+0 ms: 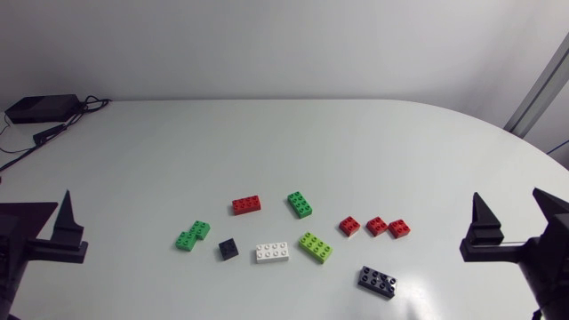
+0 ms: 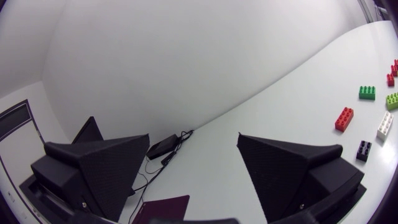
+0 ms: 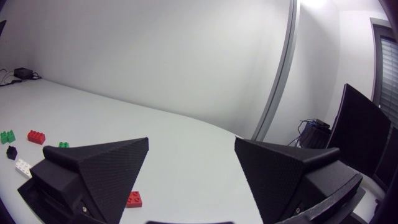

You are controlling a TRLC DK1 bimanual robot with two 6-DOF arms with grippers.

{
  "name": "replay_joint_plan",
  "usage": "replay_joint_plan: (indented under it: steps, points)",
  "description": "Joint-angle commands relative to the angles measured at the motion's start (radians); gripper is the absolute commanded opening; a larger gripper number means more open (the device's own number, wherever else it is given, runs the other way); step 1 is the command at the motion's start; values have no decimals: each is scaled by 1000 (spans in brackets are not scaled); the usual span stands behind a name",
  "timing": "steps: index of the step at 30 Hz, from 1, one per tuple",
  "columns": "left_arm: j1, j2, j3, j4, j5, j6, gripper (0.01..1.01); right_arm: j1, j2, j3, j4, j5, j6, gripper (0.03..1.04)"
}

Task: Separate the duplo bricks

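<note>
Robot lab (or office); white table (image 1: 356,142); cabled black box (image 1: 40,108)

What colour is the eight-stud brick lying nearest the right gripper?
Black. This eight-stud plastic brick shows best in the head view.

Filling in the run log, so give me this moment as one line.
left pincer: open, empty | right pincer: open, empty | duplo bricks: scattered on white table, none gripped

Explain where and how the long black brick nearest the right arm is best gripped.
Take the black brick across its two long side walls at mid-length, coming straight down with the right tool. It lies flat, studs up, with nothing touching it, so both long sides look free.
</note>
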State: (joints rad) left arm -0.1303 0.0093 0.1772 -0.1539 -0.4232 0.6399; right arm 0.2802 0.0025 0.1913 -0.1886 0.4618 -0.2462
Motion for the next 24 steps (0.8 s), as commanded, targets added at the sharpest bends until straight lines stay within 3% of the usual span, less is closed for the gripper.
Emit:
replay_joint_plan:
  steps: [1,14,24]
  points:
    - [-6,-5,-41,43,3,33,989,-13,-12,-35,38,-11,19,993]
    - [-11,-3,-136,102,29,64,989,-16,-12,-173,271,-32,35,993]
    - [-9,9,-137,77,40,50,987,-10,-12,-196,278,-34,62,993]
